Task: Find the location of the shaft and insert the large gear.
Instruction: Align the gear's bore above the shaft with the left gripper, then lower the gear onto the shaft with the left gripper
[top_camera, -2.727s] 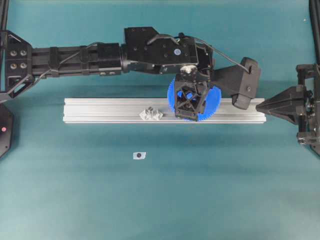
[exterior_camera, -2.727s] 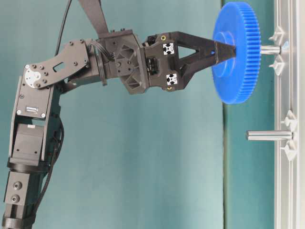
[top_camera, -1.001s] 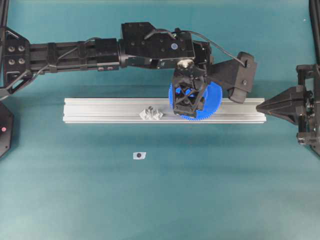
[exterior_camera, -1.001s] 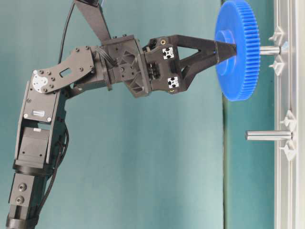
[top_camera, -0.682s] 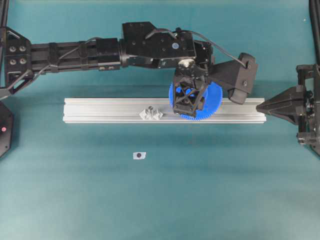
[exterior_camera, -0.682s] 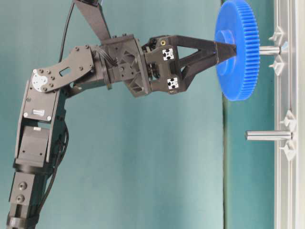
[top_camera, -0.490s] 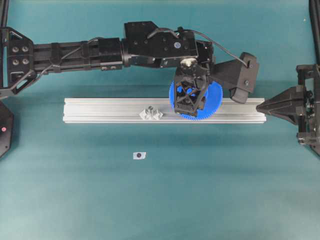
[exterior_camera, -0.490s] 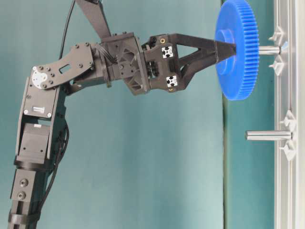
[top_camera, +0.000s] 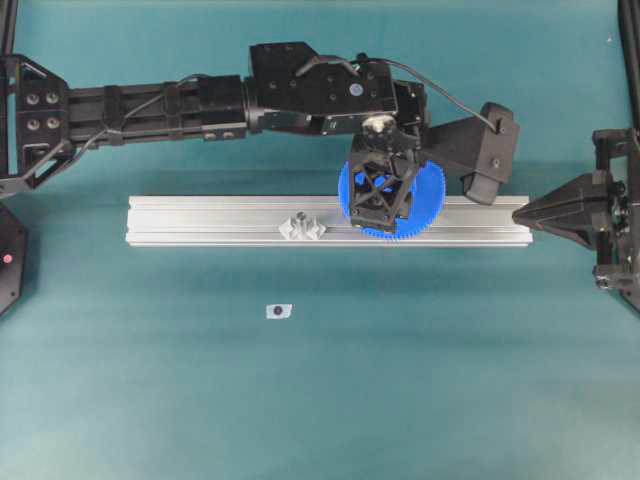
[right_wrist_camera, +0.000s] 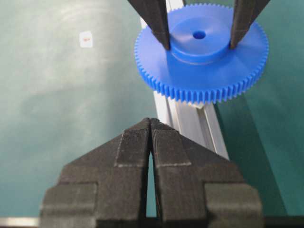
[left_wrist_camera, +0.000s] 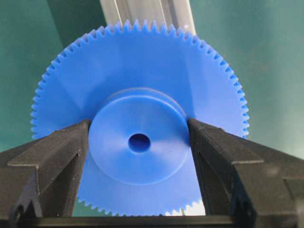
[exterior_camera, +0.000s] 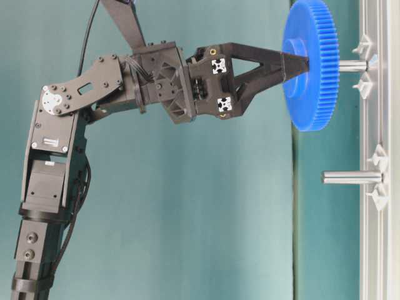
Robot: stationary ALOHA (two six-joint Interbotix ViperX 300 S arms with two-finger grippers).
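Spanning the teal surface (top_camera: 200,400), the aluminium rail (top_camera: 220,220), unmoved. Clamped on the large gear (exterior_camera: 309,65) hub, left gripper (left_wrist_camera: 138,142), held above the short stub (exterior_camera: 353,65), barely nearer than before. Pressed together, idle, right gripper (right_wrist_camera: 150,137). Standing free, untouched, the shaft (exterior_camera: 351,177).

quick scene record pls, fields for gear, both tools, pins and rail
large gear: blue, held by its hub, above the rail
left tool: shut on the hub
right tool: shut, empty, off the rail's end
pin at the gear: entry into the hub's hole cannot be told
second pin: bare
rail: silver, carries both pins
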